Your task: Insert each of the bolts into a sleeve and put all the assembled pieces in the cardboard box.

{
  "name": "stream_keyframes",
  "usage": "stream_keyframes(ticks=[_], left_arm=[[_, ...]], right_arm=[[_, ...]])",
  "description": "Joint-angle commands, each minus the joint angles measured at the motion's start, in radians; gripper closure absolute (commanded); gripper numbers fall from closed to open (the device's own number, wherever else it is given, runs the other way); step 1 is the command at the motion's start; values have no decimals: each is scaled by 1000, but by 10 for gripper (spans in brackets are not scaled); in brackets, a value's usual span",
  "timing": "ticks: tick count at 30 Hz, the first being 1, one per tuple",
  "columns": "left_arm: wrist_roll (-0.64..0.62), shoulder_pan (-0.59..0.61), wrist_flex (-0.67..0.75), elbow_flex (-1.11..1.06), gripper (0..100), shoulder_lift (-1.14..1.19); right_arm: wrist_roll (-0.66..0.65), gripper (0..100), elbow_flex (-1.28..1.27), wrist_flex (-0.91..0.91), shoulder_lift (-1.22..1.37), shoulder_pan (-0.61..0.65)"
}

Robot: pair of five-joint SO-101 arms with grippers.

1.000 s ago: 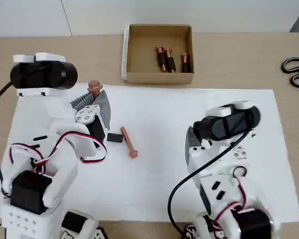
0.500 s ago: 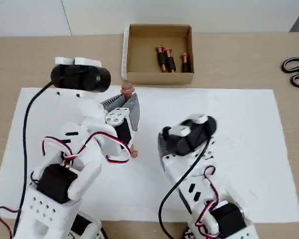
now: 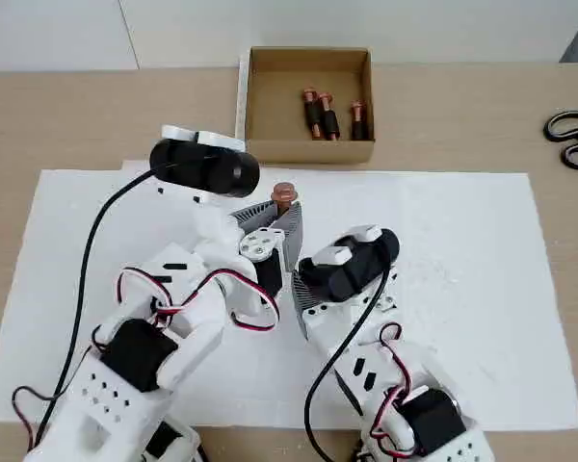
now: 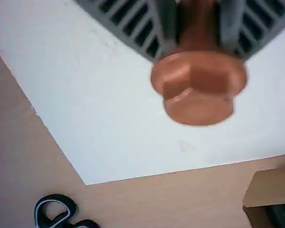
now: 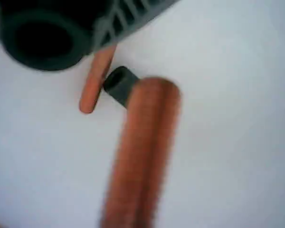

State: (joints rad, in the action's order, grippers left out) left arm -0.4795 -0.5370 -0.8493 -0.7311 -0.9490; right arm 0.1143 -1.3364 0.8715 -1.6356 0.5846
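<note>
The left gripper (image 3: pixel 282 214) pinches a copper bolt (image 3: pixel 283 193) upright between ribbed grey plastic fingers (image 3: pixel 292 223), just above centre in the high view. Its flanged hex head is on top (smooth and faceted in the wrist view). Beside it at centre, the right gripper (image 3: pixel 301 295) is clamped on a black tubular sleeve (image 5: pixel 40 40), bore facing its camera. On the white paper sheet (image 3: pixel 462 289) lie one loose bolt (image 5: pixel 96 76), slim and copper, and one loose sleeve (image 5: pixel 118 83), touching. The open cardboard box (image 3: pixel 308 149), top centre, holds three assembled pieces (image 3: pixel 328 115). One pair of black scissors (image 3: pixel 573 138) rests at the right edge.
</note>
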Motion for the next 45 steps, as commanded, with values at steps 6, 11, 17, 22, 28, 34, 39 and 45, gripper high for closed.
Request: stream_keyframes(ticks=[6,11,17,22,28,34,39,45], left_arm=[[-6,2,175,-119,994,-26],[-6,2,199,-114,994,-26],[-6,2,218,-114,994,-26],[-5,-5,242,-114,994,-20],[-3,-5,244,-124,994,-18],[-3,-5,242,-139,994,-18],[-3,-5,242,-168,994,-21],[-3,-8,241,-163,994,-23]], right_arm=[[21,995,8,-27,-13,-1],[23,995,8,-27,-13,2],[23,995,6,-27,-10,4],[23,995,5,-27,-10,5],[25,995,3,-27,-5,22],[25,995,3,-27,-5,22],[25,995,3,-27,-5,22],[25,995,3,-27,-5,22]])
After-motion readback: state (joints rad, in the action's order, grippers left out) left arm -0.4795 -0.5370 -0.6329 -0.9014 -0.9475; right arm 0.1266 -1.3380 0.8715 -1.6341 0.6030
